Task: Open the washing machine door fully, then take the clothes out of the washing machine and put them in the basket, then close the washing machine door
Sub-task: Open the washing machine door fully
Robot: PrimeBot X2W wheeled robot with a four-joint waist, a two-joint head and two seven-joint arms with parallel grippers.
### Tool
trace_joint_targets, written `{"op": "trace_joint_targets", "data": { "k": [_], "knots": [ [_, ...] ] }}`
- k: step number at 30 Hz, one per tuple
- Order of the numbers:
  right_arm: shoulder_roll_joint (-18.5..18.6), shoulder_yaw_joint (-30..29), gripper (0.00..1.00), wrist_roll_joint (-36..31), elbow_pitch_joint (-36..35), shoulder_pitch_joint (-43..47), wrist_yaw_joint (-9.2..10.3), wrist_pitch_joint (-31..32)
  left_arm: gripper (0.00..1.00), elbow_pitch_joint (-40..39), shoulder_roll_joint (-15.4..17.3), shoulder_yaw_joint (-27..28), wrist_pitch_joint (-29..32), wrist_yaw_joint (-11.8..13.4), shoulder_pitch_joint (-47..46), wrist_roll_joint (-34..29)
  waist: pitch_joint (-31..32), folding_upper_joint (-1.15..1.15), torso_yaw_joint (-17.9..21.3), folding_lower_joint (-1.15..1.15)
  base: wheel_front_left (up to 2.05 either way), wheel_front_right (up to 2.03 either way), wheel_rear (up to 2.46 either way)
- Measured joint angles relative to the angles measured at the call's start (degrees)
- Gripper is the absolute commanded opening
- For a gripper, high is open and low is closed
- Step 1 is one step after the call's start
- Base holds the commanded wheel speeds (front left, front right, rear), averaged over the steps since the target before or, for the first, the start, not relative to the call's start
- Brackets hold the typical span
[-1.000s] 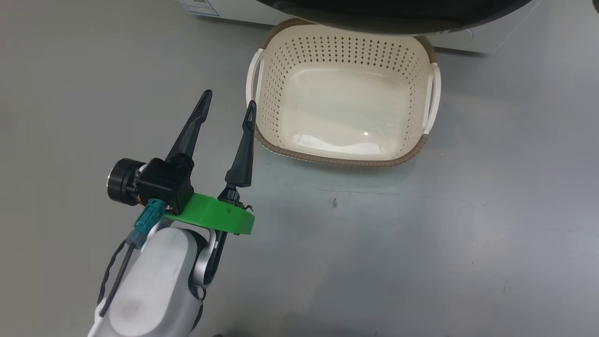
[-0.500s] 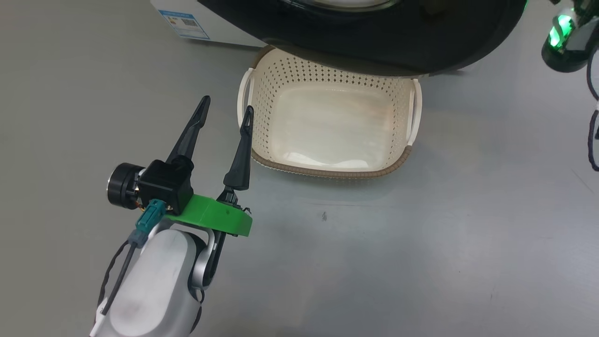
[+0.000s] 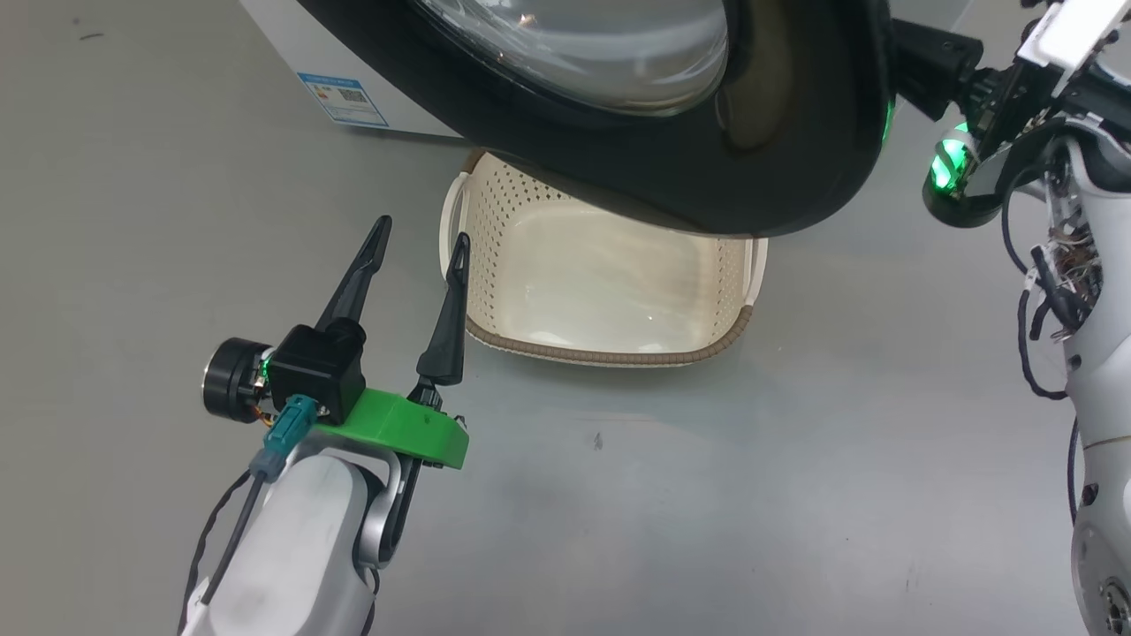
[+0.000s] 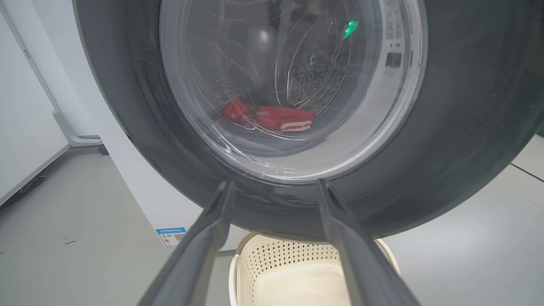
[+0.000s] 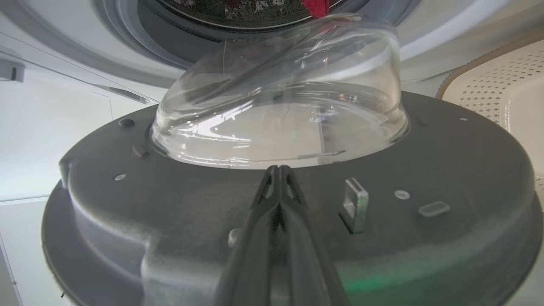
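The washing machine door (image 3: 778,177) now takes up the top of the head view, overhanging the far half of the basket (image 3: 610,353). That is mostly the door swinging toward the camera, with the right arm now in view at the door's right edge. The door stands partly open, so step 1 looks unfinished. The clothes (image 4: 282,119) lie in the drum of the washing machine (image 3: 402,119).

The right hand (image 5: 278,170) is pressed together, holding nothing, its tips at the door's inner face by the glass bowl; contact is unclear. The left hand (image 3: 421,230) is spread wide and empty above the floor (image 3: 795,459), just beside the basket's left edge.
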State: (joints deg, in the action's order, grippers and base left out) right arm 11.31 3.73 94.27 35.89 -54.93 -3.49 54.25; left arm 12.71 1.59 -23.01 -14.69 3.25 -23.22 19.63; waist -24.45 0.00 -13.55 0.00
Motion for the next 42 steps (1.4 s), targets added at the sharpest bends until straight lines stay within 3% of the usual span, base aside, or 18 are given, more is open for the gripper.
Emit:
{"op": "trace_joint_targets", "data": {
  "k": [18,42],
  "knots": [
    [-5.3,2.7,0.00,1.1,1.0,9.8,-2.44,2.0,1.00,3.3,0.1,1.1,0.0,-0.3,4.8,-0.6,7.5,0.00,1.5,-0.01,0.00,0.00,0.00],
    [-7.5,7.9,0.00,4.2,-1.0,19.8,-3.01,3.0,1.00,5.1,0.1,2.5,0.0,-1.1,8.2,-0.8,14.3,0.00,-0.5,-0.01,0.00,0.00,0.00]
  ]
}}
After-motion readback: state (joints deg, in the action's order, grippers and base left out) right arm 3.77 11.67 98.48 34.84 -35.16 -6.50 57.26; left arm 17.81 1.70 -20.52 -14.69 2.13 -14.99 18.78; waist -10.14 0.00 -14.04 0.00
